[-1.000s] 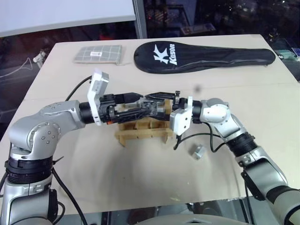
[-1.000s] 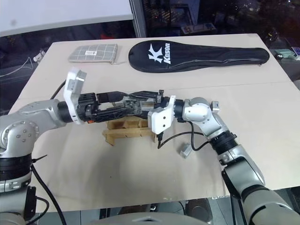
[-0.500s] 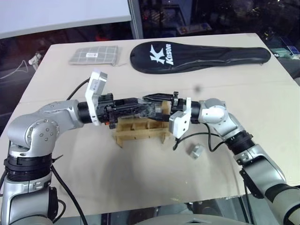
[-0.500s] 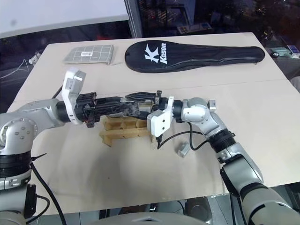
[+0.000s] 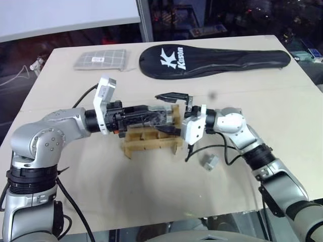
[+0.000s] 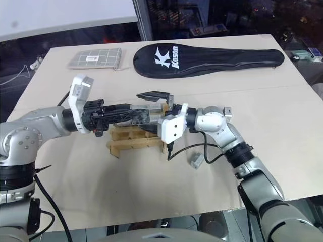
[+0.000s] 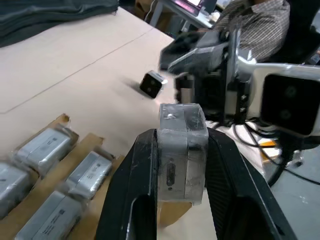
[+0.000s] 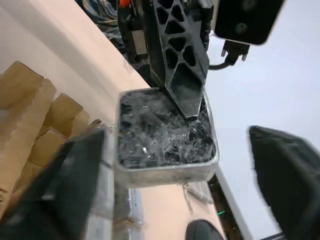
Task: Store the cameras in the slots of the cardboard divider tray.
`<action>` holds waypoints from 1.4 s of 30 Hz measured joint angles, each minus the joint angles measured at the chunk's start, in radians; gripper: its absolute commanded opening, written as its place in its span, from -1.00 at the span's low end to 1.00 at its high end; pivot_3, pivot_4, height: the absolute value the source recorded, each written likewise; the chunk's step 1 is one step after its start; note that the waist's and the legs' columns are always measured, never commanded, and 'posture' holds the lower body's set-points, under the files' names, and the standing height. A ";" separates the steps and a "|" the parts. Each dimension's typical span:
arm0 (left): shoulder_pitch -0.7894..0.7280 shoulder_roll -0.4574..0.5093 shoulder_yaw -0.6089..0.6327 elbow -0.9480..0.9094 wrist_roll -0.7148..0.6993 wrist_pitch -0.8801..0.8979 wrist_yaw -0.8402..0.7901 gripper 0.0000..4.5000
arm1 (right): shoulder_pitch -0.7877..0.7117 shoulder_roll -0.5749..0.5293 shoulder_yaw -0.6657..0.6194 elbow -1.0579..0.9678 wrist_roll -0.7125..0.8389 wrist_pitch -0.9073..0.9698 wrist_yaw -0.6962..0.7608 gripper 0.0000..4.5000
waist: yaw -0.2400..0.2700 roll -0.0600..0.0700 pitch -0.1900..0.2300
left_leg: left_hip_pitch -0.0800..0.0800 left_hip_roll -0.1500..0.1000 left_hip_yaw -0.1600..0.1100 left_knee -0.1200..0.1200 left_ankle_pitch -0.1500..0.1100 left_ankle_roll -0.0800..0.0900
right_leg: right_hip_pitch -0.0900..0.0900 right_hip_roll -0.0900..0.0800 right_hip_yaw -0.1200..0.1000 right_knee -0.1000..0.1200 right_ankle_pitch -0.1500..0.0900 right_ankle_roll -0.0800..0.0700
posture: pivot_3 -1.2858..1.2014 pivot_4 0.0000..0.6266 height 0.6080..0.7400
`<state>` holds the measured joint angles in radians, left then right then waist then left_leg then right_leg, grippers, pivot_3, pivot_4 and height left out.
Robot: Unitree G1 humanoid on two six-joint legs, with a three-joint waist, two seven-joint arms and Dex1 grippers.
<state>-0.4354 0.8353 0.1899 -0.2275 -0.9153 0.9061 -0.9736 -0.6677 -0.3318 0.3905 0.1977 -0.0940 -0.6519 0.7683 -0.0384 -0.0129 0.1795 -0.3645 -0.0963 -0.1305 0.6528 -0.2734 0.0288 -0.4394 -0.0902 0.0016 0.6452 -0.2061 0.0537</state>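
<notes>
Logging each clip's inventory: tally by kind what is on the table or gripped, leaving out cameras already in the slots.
Cameras outside slots: 3, a held camera in the left hand and two loose cameras
Cardboard divider tray: 1
Black racket cover: 1
Grey checked pouch: 1
Total: 6

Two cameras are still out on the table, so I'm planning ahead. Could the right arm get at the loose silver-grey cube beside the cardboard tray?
Probably yes. The right gripper is open, holding nothing, and the loose silver-grey camera cube lies on bare tan table near that forearm, apart from the tan cardboard divider tray.
</notes>
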 measured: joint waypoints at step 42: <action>-0.038 -0.133 -0.085 0.797 0.403 -1.063 -0.636 -0.68 | 0.839 -0.546 -0.754 -0.613 1.039 1.109 0.377 0.98 | 0.052 -0.001 0.000 | -0.002 0.011 0.008 0.017 -0.004 0.006 | 0.006 0.004 -0.001 -0.005 0.011 0.001 | 0.03 -0.52 1.00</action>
<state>-0.4738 0.7022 0.1050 0.5692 -0.5121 -0.1574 -1.6097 0.1709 -0.8774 -0.3631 -0.4155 0.9448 0.4566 1.1456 0.0139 -0.0143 0.1797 -0.3670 -0.0856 -0.1227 0.6697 -0.2772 0.0350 -0.4331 -0.0865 0.0008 0.6406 -0.1949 0.0543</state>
